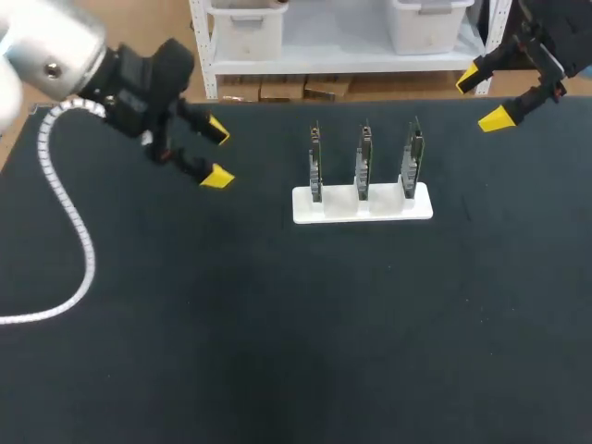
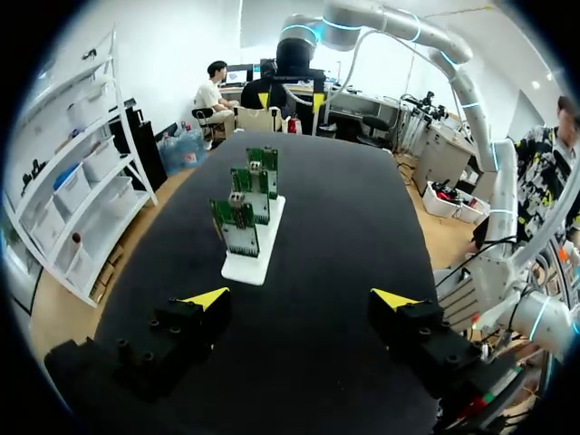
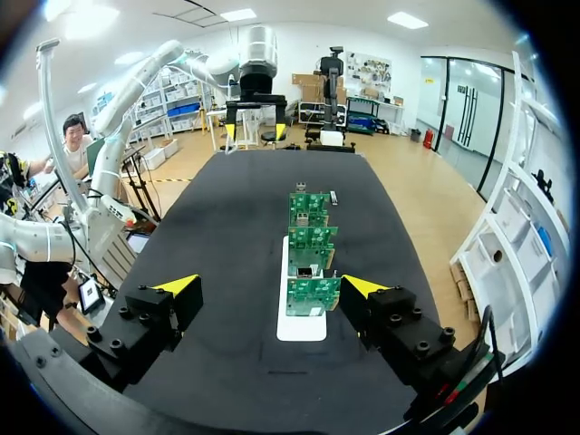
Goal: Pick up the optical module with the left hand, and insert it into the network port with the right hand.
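Note:
Three green circuit boards [image 1: 363, 162] stand upright in a white holder [image 1: 362, 205] at the middle back of the table, each carrying a small metal network port [image 3: 308, 271]. A small silver piece, seemingly the optical module [image 3: 333, 197], lies on the black mat just past the farthest board in the right wrist view; I cannot make it out in the head view. My left gripper [image 1: 216, 153] hangs open and empty left of the holder, its view facing the boards [image 2: 240, 227]. My right gripper [image 1: 481, 98] is open and empty at the back right, above the table edge.
A black mat [image 1: 296, 333] covers the table. My left arm's white ribbed cable [image 1: 74, 231] loops over the mat's left side. Each wrist view shows the other gripper [image 2: 290, 97] [image 3: 254, 130] beyond the boards.

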Robot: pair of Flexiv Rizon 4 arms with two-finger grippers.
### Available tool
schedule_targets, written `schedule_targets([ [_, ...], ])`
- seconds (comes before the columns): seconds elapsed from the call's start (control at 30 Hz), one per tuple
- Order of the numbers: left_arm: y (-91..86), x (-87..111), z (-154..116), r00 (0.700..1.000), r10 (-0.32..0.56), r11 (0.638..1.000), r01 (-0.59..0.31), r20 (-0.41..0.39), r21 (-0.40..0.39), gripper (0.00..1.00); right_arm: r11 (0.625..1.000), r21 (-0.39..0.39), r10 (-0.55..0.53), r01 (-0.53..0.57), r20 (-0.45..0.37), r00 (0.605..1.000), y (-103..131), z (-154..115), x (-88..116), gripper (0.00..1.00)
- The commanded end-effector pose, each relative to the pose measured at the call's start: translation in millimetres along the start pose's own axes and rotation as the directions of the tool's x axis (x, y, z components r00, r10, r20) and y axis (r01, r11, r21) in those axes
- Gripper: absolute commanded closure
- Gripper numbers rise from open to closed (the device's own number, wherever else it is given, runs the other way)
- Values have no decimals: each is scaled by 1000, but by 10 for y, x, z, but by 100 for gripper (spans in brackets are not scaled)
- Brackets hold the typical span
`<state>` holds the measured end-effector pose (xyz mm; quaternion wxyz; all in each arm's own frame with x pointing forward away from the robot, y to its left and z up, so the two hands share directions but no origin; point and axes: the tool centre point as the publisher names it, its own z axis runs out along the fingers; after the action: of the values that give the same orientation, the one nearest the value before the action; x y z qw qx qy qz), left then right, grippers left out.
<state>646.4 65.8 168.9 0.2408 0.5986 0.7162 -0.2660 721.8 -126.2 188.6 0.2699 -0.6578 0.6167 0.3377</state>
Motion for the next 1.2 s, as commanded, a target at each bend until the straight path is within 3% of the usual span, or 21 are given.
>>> schedule_targets([
  [0.03,69,238,2,999,-24,1000,23,-47,-9,0,1000,4,0,0,-1,1000,18,2,-1,0],
  [0.2,215,508,23,998,-65,996,64,-2,-65,0,1000,4,0,0,-1,1000,18,2,-1,0],
  [0.23,224,500,46,997,-63,995,66,53,-68,0,1000,4,0,0,-1,1000,18,2,-1,0],
  [0.77,224,500,46,997,-63,995,66,53,-68,0,1000,4,0,0,-1,1000,18,2,-1,0],
  [0.83,409,517,-4,992,-100,994,96,-73,-56,0,1000,4,0,0,-1,1000,18,2,-1,0],
  [0.9,594,534,-81,992,-40,998,34,-116,-56,0,1000,4,0,0,-1,1000,18,2,-1,0],
  [1.0,817,577,-185,970,5,1000,-11,-243,-24,0,1000,4,0,0,-1,1000,18,2,-1,0],
  [1.2,1064,621,-106,954,27,999,-19,-298,29,0,1000,4,0,0,-1,1000,18,2,-1,0],
])
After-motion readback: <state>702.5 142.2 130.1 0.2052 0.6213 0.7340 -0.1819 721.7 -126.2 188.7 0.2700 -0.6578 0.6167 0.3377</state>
